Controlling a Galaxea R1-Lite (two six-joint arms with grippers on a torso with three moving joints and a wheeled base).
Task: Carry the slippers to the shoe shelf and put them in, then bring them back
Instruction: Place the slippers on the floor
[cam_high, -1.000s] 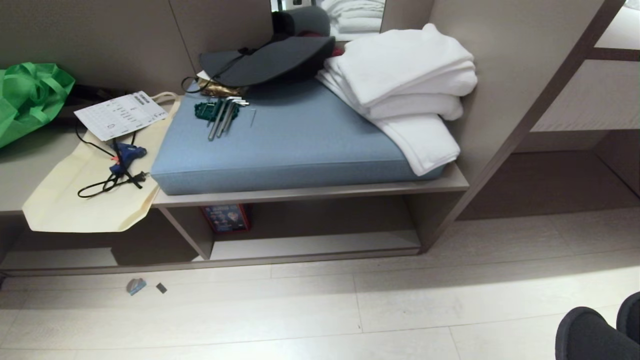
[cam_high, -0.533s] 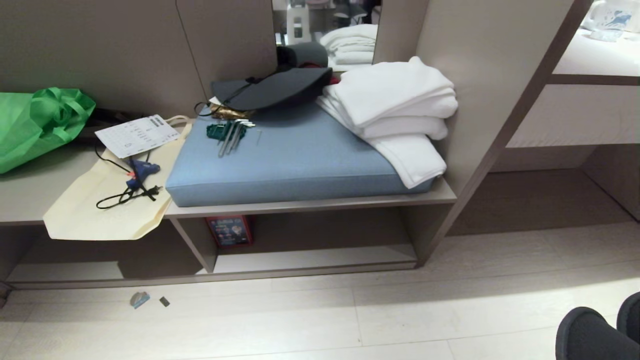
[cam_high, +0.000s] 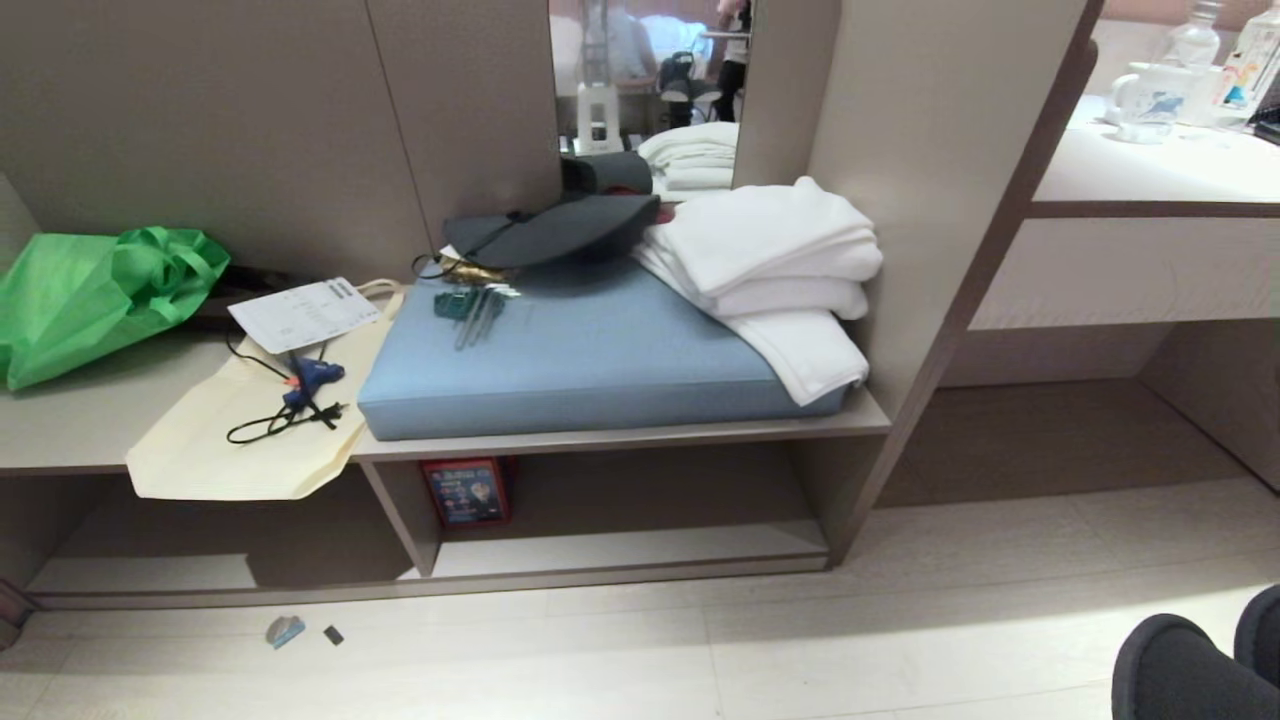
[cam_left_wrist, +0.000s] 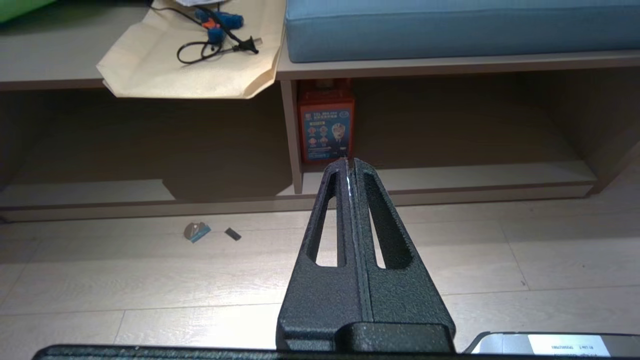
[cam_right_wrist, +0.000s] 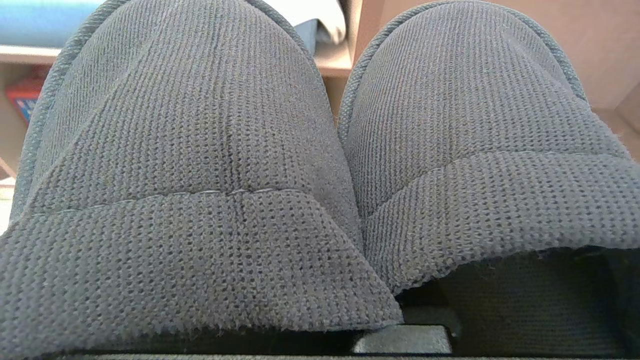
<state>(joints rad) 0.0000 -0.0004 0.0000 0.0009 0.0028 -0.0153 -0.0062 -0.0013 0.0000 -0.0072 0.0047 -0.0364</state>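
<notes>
Right gripper: hidden behind the slippers, which are held side by side on it, toes forward; fingers recorded as pressed together, the grip itself not visible. Slippers' dark toes are seen low and to the right of the shoe shelf, above the floor. Left gripper: fingers pressed together, nothing held, pointed at the shelf. Shoe shelf: open compartment with pale base board, a red box at its back left. Above the shelf: blue cushion, white towels, dark hat. Left of the cushion: cream bag, green bag.
</notes>
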